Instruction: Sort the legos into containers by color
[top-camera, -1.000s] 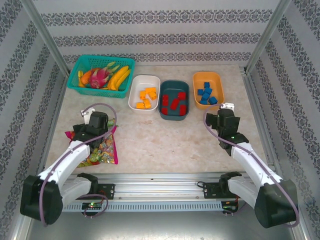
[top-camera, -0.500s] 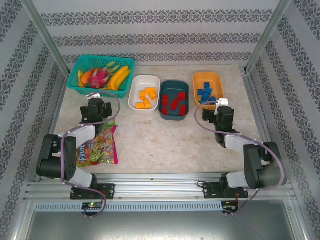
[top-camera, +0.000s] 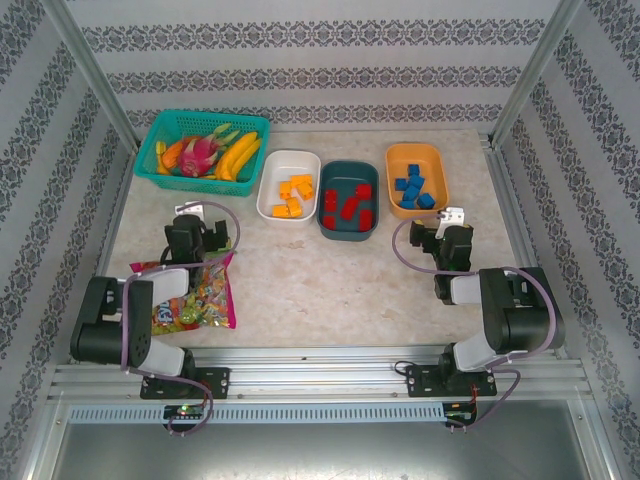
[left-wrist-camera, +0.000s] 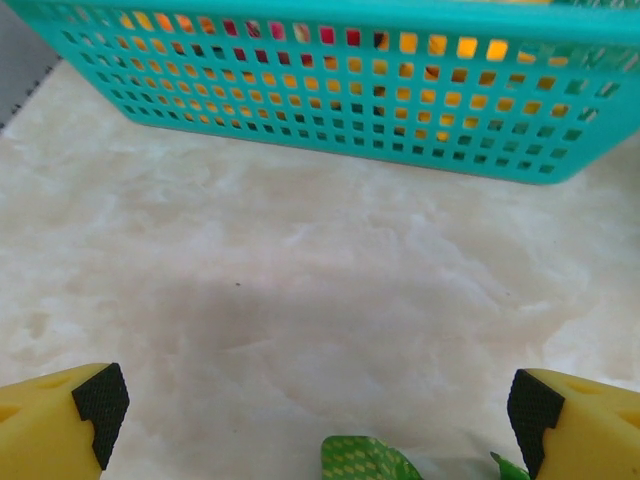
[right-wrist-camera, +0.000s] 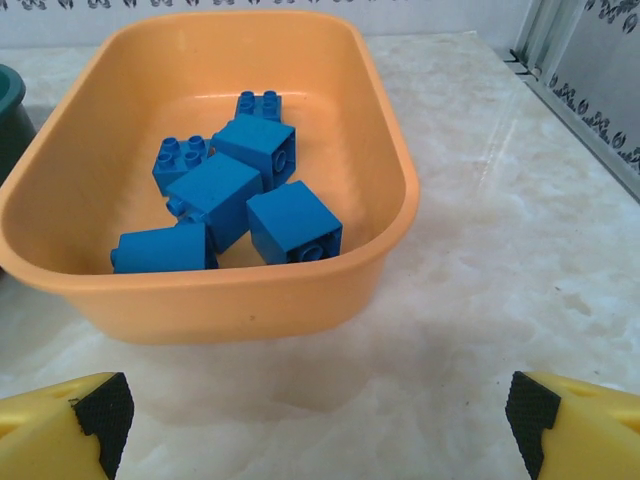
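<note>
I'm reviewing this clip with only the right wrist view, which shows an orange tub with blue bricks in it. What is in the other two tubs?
Observer: The white tub holds yellow-orange bricks.
Operator: And the third?
Observer: The dark teal tub holds red bricks.
Operator: What is happening on the other side?
Observer: The left hand is open, above the far end of a candy bag, facing a fruit basket.
</note>
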